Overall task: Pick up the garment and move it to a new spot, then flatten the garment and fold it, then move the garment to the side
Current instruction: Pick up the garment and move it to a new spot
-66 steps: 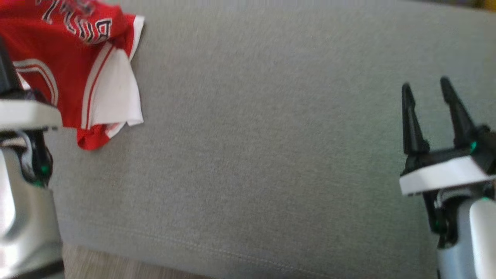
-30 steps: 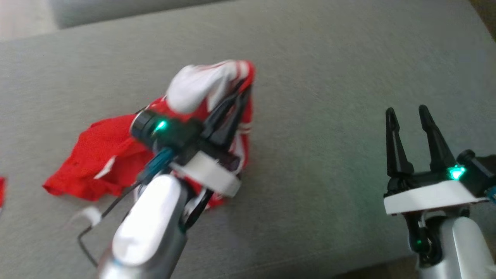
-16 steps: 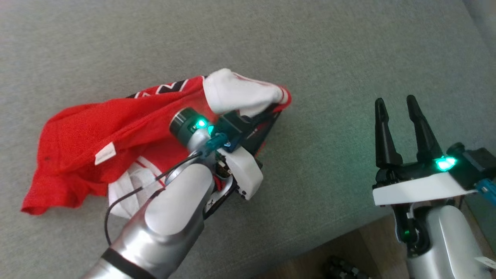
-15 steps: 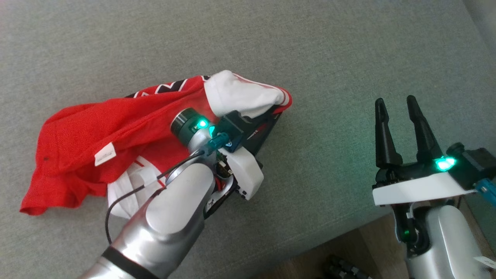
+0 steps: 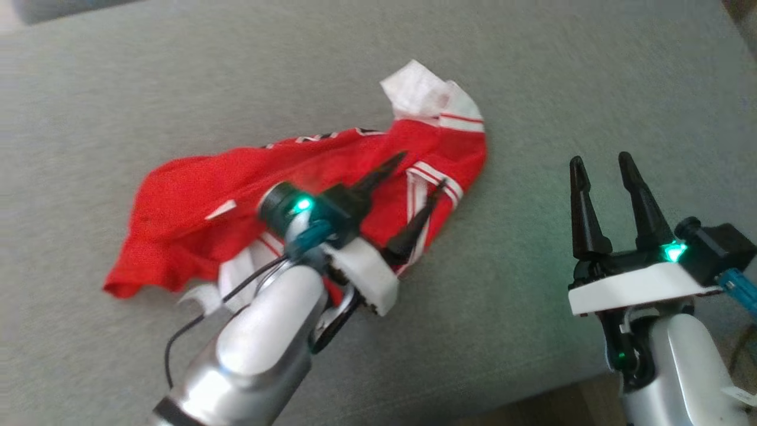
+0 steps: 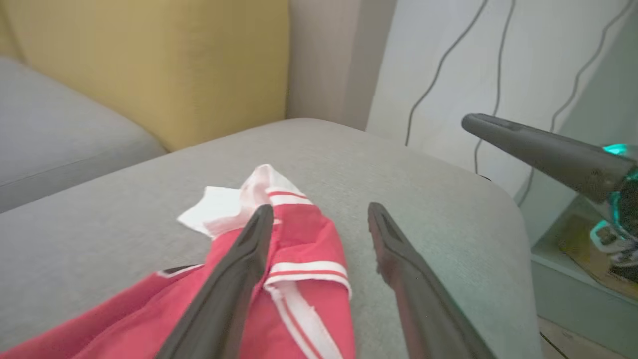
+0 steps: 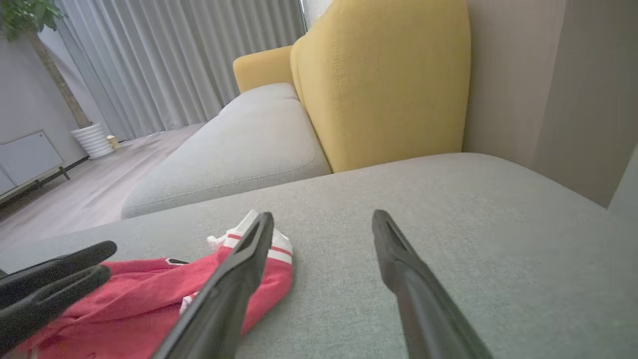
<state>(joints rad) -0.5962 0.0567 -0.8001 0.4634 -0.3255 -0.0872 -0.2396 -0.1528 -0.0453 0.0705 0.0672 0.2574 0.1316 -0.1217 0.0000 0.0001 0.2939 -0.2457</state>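
The garment (image 5: pixel 195 195) is a red jersey with white striped trim, lying crumpled on the grey sofa cushion (image 5: pixel 532 71). Its white sleeve end (image 5: pixel 423 94) points toward the back. My left gripper (image 5: pixel 421 170) hovers open just over the garment's right part with nothing clamped between its fingers. The left wrist view shows the garment (image 6: pixel 304 244) under and between the spread fingers of my left gripper (image 6: pixel 319 209). My right gripper (image 5: pixel 599 160) stands open and empty over bare cushion to the right of the garment. In the right wrist view, the right gripper (image 7: pixel 324 215) has the garment (image 7: pixel 149 299) at its lower left.
A yellow backrest (image 7: pixel 389 85) rises behind the cushion, and a second grey seat (image 7: pixel 239 144) extends to the left. The cushion's front edge meets wooden floor (image 5: pixel 568 408) near my right arm. Cables (image 6: pixel 448 60) run down the wall beyond the cushion's right end.
My left gripper has opened and let go of the garment's white sleeve, which has dropped bunched onto the cushion. The head camera has shifted; the right gripper stays open.
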